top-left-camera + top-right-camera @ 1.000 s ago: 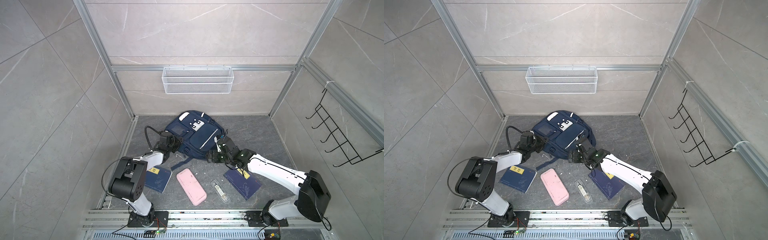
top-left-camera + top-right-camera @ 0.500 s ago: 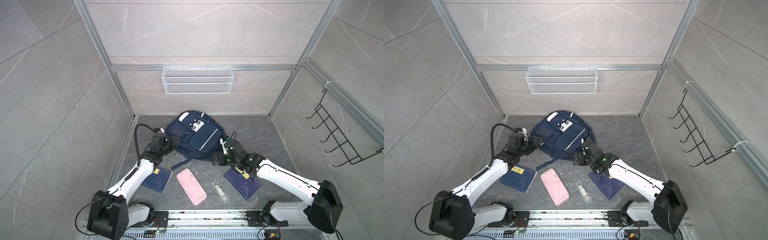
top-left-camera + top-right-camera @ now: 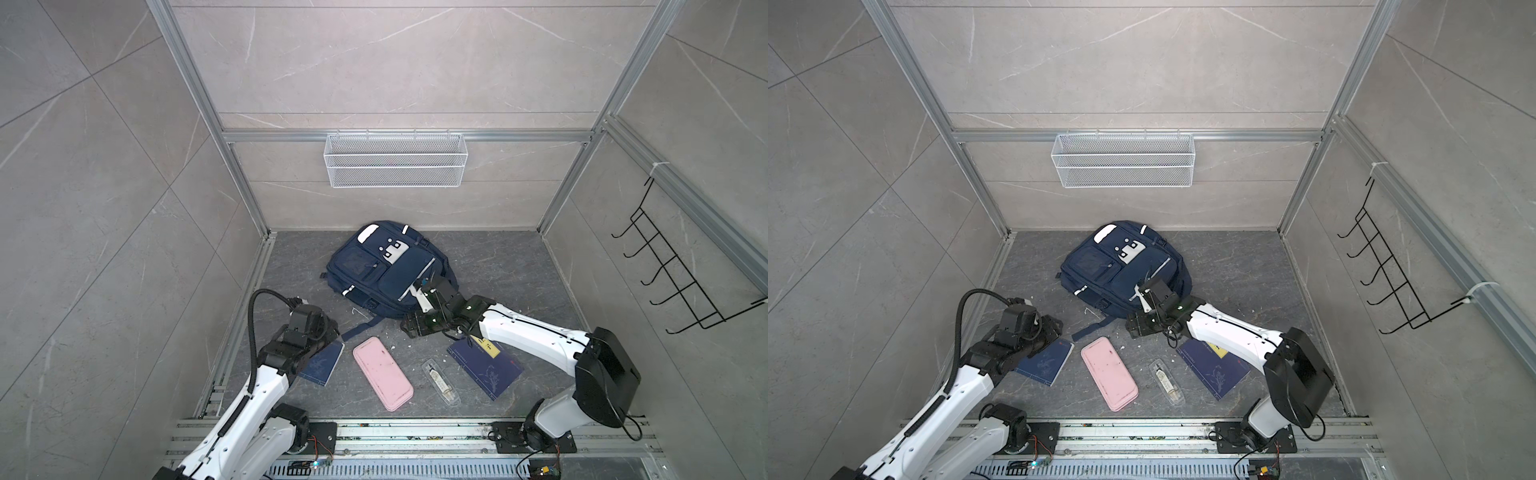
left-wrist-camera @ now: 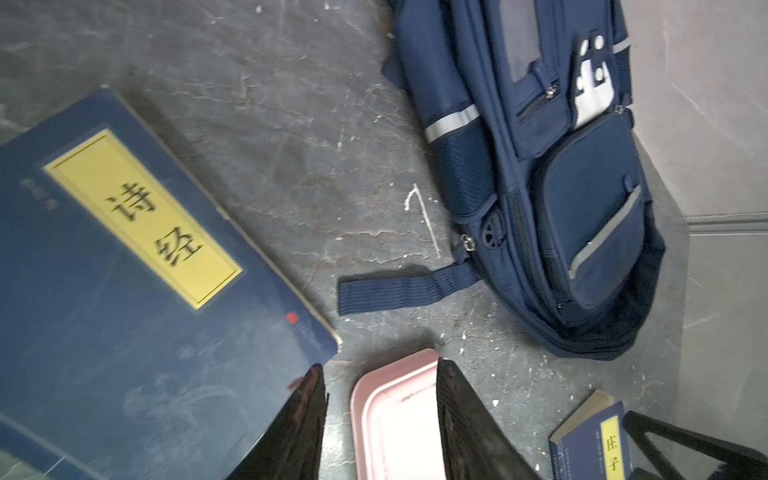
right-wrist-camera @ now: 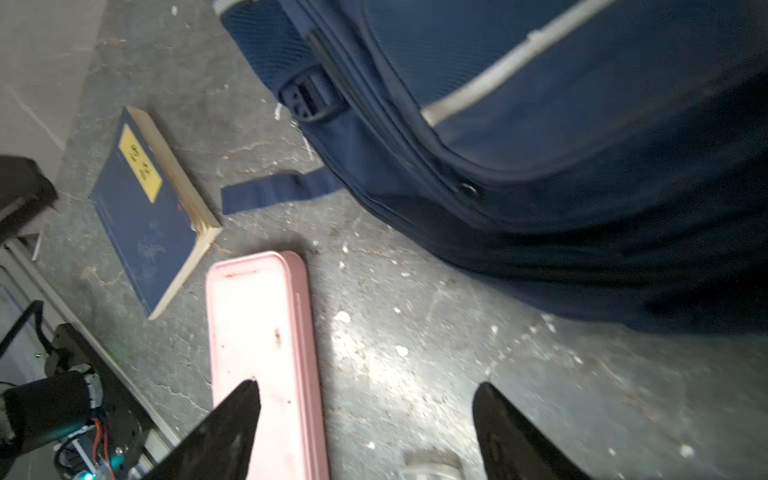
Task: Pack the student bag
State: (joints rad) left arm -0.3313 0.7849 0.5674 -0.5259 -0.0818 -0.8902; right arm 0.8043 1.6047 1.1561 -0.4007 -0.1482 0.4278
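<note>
Student bag (image 3: 386, 270) lies flat, front pockets up, at the back-centre of the floor (image 3: 498, 266). It is close to the rear wall in both top views, and nothing grips it. Its loose strap (image 4: 395, 289) trails onto the floor toward the front.

Two navy books lie flat in front of it. The left book (image 3: 322, 365) is partly under the left arm. The right book (image 3: 486, 365) is partly under the right arm.

Pink case (image 3: 382, 372) lies between the books, apart from both. Clear case (image 3: 440, 382) lies between the pink case and the right book.

Left gripper (image 4: 380, 368): jaws partly apart with nothing between them, sitting over the gap between the left book's corner and the end of the pink case.

Right gripper (image 5: 365, 385): jaws spread wide and empty, low over bare floor just beside the bag's near edge. It is not touching the bag, and the pink case is alongside one finger.
</note>
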